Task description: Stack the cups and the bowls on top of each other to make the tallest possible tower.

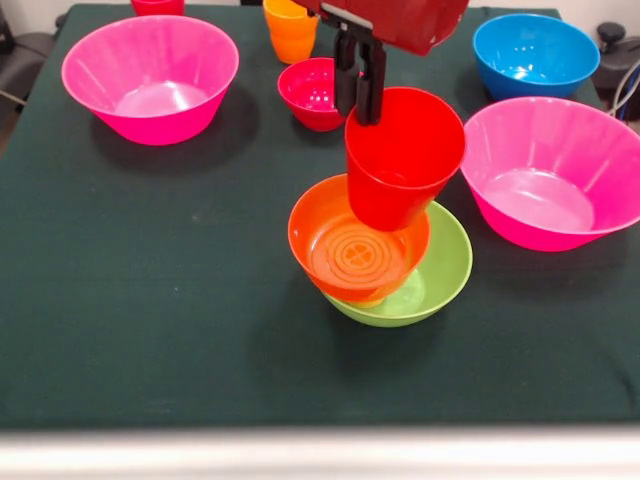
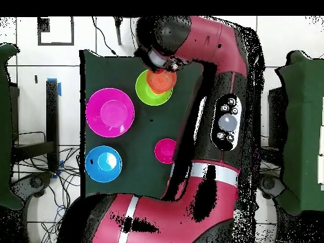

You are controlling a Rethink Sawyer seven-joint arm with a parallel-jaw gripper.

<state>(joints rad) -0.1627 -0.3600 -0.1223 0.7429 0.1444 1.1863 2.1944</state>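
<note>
At the middle of the table, the tower (image 1: 385, 270) is a green bowl (image 1: 440, 275) with an orange bowl (image 1: 350, 250) tilted on top. A red cup (image 1: 400, 160) hangs over the orange bowl, its rim pinched by the gripper (image 1: 360, 85). Two pink bowls (image 1: 150, 75), a blue bowl (image 1: 535, 55), a small crimson bowl (image 1: 310, 95) and an orange cup (image 1: 290, 30) stand apart on the green cloth (image 1: 150, 300).

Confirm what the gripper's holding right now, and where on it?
The gripper is shut on the red cup, pinching its far rim, one finger inside the wall and one outside. The cup hangs tilted over the orange bowl.
</note>
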